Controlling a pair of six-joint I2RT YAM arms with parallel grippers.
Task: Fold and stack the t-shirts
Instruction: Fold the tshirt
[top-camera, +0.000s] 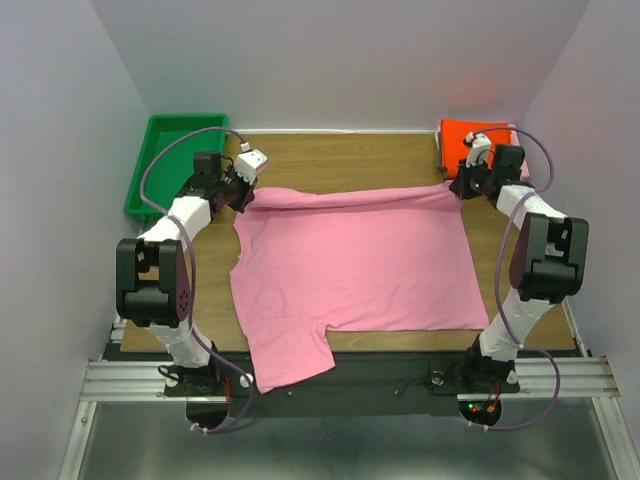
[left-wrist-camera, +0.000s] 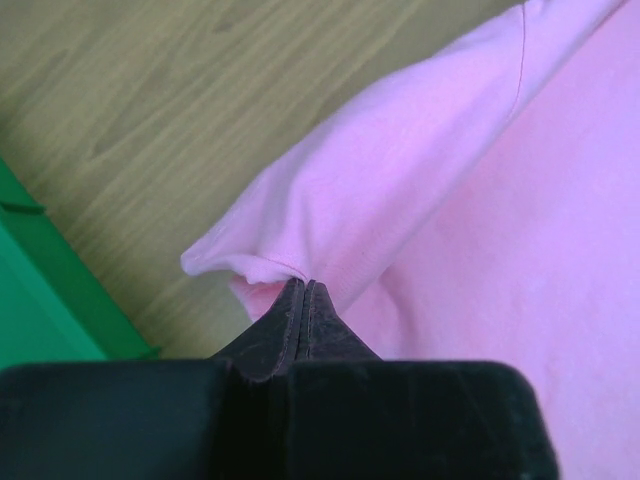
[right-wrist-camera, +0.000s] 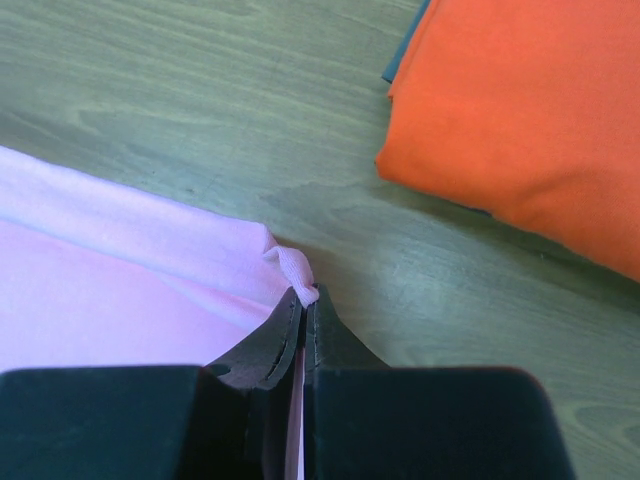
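Task thing: the large bubblegum-pink cotton t-shirt (top-camera: 350, 265) lies spread flat across the middle of the wooden desk (top-camera: 340, 158). Its far edge is turned over into a narrow folded band running left to right.
Overhang: one flap of the pink t-shirt at the near left droops past the near edge of the desk.
Left end effector: the left end effector (left-wrist-camera: 306, 286) is pinched tight on the far-left corner of the folded band, with cloth bunched just ahead of its tips.
Right end effector: the right end effector (right-wrist-camera: 305, 298) is clamped on the far-right corner of the same band, and a small tuft of pink hem pokes out between its tips.
Left arm pose: elbow raised near the left edge, forearm reaching far and inward, wrist low over the desk.
Right arm pose: mirrored, with the elbow raised at the right edge, the forearm reaching far and the wrist low.
Stack: a folded bright orange-red t-shirt (right-wrist-camera: 520, 120) sits at the far right corner of the desk, near the right end effector but apart from the pink cloth. A thin dark garment edge (right-wrist-camera: 390, 70) shows beneath it.
Container: a shallow green plastic tray (top-camera: 160, 150) stands on the far left corner of the desk, its inside partly hidden by the left arm and its cable.
Hard to make out: what the dark piece under the orange-red t-shirt is, and where the pink t-shirt's neckline lies. From above, the wrists cover both sets of tips.
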